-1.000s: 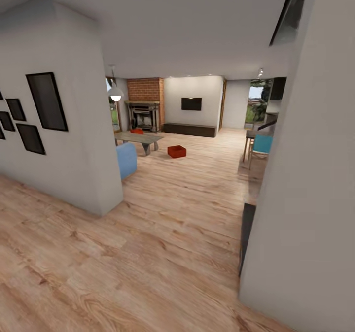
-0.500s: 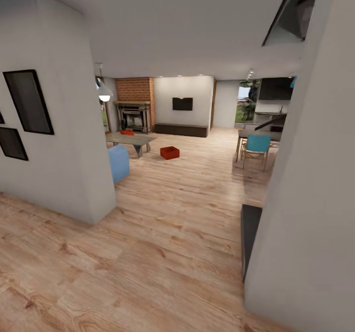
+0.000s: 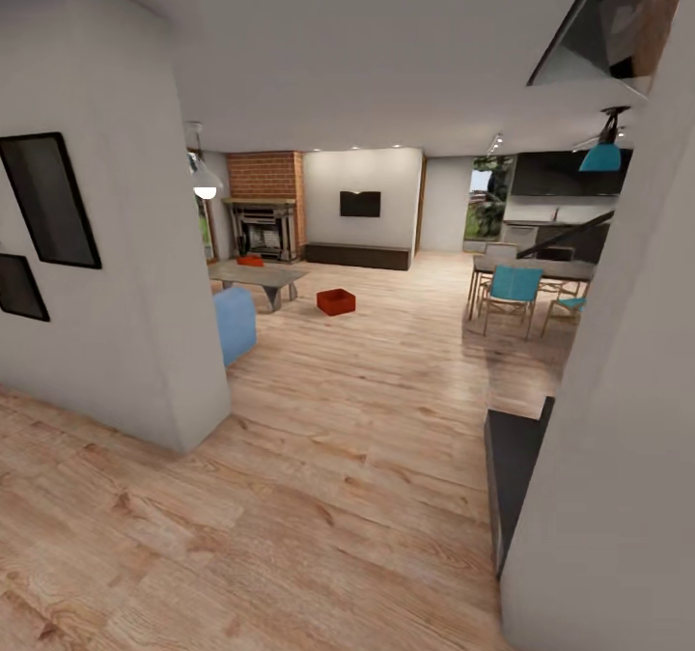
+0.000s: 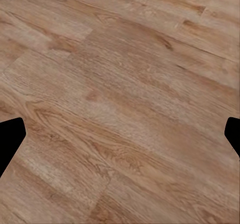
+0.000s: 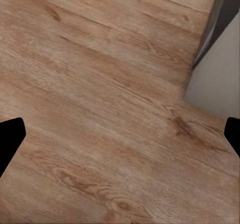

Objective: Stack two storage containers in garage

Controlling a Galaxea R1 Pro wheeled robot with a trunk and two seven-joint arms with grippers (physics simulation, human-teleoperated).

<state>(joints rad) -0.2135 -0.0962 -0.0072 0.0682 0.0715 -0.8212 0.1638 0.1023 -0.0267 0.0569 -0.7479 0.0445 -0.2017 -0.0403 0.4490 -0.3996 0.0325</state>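
**Where my three cameras look**

My head camera faces forward down a hallway over wood-plank flooring [image 3: 328, 496] toward the far-off living room with its brick fireplace [image 3: 264, 209]. My left wrist camera looks straight down, close over the same planks [image 4: 120, 99]. My right wrist camera does likewise, catching a white wall's base [image 5: 220, 79] beside me.

Light wood-plank flooring [image 3: 367, 410] shows tan boards with darker grain swirls; two orange-red open-topped storage containers, one on the floor [image 3: 336, 301], one behind the grey low table [image 3: 250, 261]; red-brown brick fireplace [image 3: 265, 197]; teal dining chair [image 3: 512, 286]; pale blue upholstered seat [image 3: 235, 323]
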